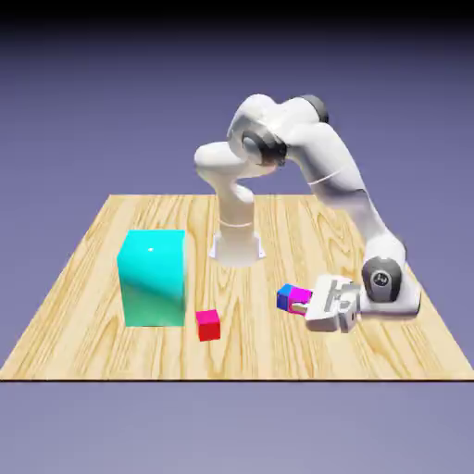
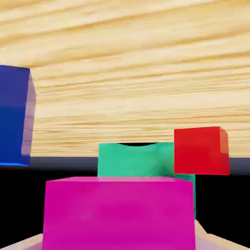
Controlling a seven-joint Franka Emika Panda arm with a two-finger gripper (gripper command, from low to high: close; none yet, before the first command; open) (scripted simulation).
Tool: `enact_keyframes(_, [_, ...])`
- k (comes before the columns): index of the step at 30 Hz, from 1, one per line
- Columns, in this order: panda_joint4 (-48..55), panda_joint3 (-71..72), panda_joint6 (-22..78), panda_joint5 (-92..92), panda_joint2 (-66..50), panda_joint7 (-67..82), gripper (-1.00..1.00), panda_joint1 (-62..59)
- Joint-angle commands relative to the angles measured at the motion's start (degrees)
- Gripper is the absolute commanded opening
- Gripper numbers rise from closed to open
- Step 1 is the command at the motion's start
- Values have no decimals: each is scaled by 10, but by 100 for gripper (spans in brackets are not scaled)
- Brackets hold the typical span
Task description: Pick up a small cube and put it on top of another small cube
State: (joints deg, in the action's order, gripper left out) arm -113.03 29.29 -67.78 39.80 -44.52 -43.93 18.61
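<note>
A white robot arm lies low over the wooden table, its hand turned sideways and pressed up to the small magenta cube, which is held up off the table, clear of the small blue cube on the exterior view's left. In the hand view the magenta cube fills the bottom of the frame between the fingers, hiding their tips, so the hand appears closed on it, though the contact itself is not visible. The blue cube shows at that view's left edge, with a small red cube and a teal-green block beyond. By these pictures the pick-up is past the grasp: the magenta cube seems taken and already lifted, and carrying it over the blue cube and setting it down remain. Elsewhere stand a big cyan block and the red cube. No brand, label or legible writing appears anywhere; a small dark mark on the wrist cannot be read.
</note>
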Motion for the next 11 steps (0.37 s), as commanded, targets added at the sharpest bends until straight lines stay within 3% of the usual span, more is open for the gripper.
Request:
enact_keyframes(1, [-21, 12, 0, -7, 11, -13, -100, 8])
enact_keyframes(8, [-122, 10, -63, 14, 29, -51, -100, -12])
enact_keyframes(9, [-122, 10, -63, 14, 29, -51, 100, -13])
enact_keyframes(11, [-101, 15, -45, 5, 28, -46, 100, -3])
